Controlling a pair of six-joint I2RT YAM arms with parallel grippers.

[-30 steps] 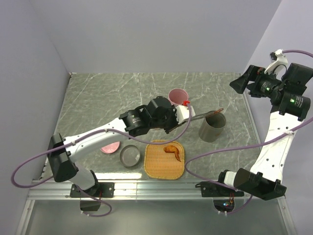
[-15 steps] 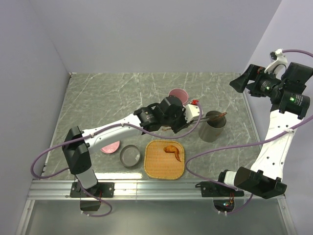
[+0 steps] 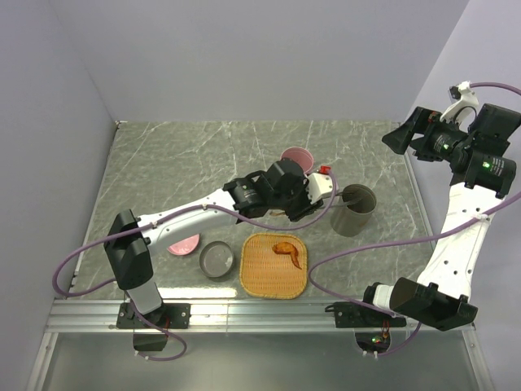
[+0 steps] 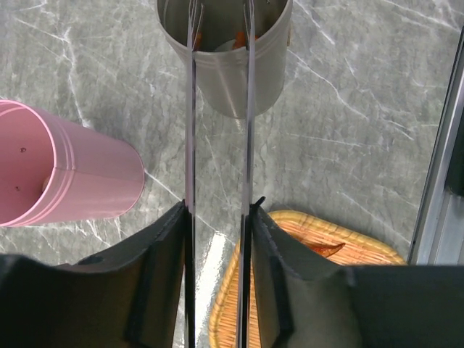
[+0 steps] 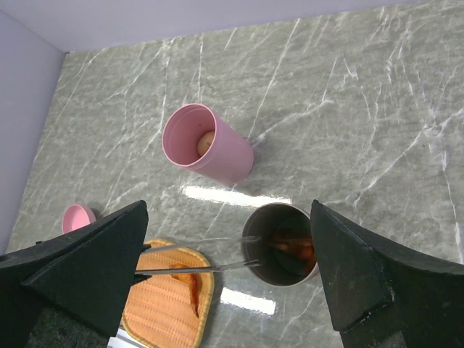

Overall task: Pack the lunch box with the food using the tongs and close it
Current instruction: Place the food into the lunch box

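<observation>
The left arm stretches across the middle of the desk point(image 3: 163, 155), and its left pincer point(image 3: 317, 190) is clamped on the tongs point(image 4: 191, 109). Seen from the wrist, the two thin metal arms run side by side with a gap between them, each pressed against the inside of a finger point(image 4: 163, 254). The tips of the tongs reach over the rim and into the mouth of the grey cup point(image 3: 354, 210), which stands upright toward the desk's right edge, about halfway back. Orange-brown bits point(image 5: 293, 243) lie inside that cup; I cannot tell whether the tips touch them.

The pink cup point(image 3: 295, 156) stands mouth up near the centre of the desk, just behind the left arm and well apart from the grey cup. A beige ball point(image 5: 206, 143) sits in it.

The tray point(image 3: 264, 281) lies by the near edge, about mid-width, with one curved orange-brown piece point(image 3: 288, 251) on its right half. Just left of the tray is the grey dish point(image 3: 217, 259). Left of that again is the pink dish point(image 3: 185, 244), its far edge under the left arm.

The right pincer point(image 5: 228, 210) hangs high above the far right corner, fingers spread wide, grasping nothing.
</observation>
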